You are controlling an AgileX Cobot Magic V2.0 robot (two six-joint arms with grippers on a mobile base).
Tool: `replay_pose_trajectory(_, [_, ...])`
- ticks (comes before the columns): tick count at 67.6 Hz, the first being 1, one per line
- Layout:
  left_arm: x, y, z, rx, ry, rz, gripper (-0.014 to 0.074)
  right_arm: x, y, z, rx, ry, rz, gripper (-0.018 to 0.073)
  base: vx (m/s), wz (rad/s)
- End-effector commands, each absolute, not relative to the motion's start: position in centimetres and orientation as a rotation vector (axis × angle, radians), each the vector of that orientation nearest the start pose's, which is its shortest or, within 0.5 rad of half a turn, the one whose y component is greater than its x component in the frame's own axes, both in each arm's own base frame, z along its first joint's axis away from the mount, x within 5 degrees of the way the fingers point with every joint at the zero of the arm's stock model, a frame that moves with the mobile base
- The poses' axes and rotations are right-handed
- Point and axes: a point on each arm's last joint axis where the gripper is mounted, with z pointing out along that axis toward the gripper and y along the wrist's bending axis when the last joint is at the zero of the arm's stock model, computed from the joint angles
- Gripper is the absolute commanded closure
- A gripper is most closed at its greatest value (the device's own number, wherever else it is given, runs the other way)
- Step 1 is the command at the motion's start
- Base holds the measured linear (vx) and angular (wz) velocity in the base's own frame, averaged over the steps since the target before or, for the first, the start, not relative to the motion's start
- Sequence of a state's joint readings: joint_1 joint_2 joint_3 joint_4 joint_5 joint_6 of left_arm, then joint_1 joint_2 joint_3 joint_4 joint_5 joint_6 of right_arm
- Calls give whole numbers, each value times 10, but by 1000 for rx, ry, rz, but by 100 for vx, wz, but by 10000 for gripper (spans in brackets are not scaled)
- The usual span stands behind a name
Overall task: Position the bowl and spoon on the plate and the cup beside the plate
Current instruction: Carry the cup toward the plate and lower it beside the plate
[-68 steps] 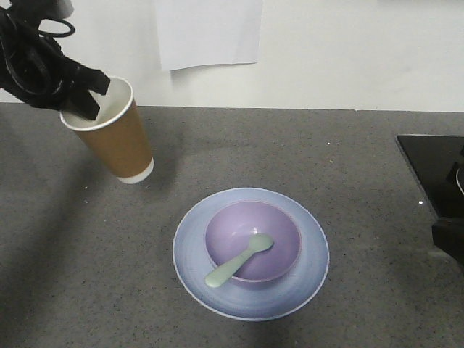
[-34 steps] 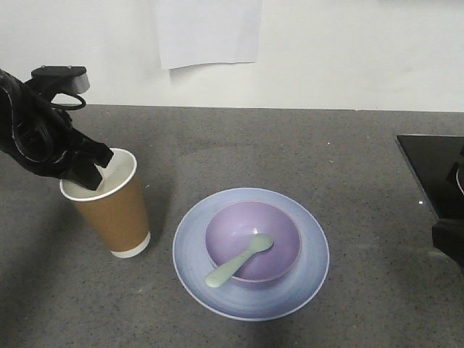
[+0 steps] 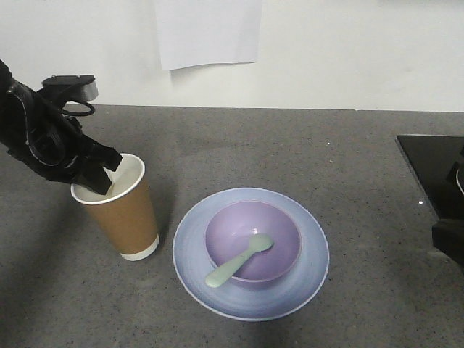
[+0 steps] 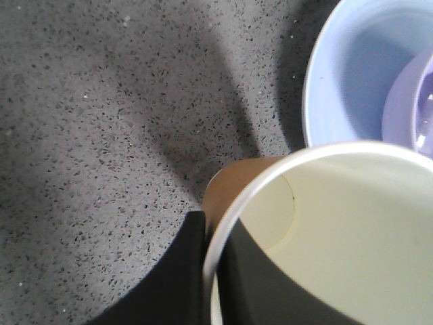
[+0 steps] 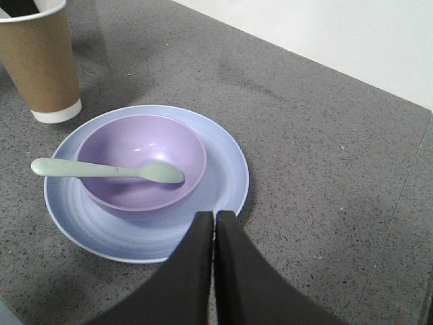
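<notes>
With the left gripper (image 3: 101, 177) pinching the tall brown paper cup's (image 3: 129, 217) rim, release only once its base sits flat beside the pale blue-lilac plate (image 3: 196, 261).

Front view looks down; both wrist views closely share the plate (image 3: 250, 254).
</notes>
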State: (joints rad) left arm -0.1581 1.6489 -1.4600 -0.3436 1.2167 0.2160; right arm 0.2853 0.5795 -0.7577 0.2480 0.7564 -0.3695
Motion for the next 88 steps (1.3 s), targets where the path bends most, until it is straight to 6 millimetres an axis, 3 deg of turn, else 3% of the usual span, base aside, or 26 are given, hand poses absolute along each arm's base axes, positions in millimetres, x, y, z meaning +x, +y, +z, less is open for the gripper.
replay_pose_trajectory(1, [325, -87, 329, 412, 2741, -518, 605, 95, 43, 368, -543, 1890, 233, 565, 0, 0])
replay_pose_trajectory(48, [325, -91, 325, 485, 2751, -570, 579, 95, 43, 368, -543, 1890, 233, 565, 0, 0])
replay_pose_trajectory(88, [324, -93, 326, 487, 2744, -610, 346, 95, 43, 368, -543, 1890, 232, 565, 0, 0])
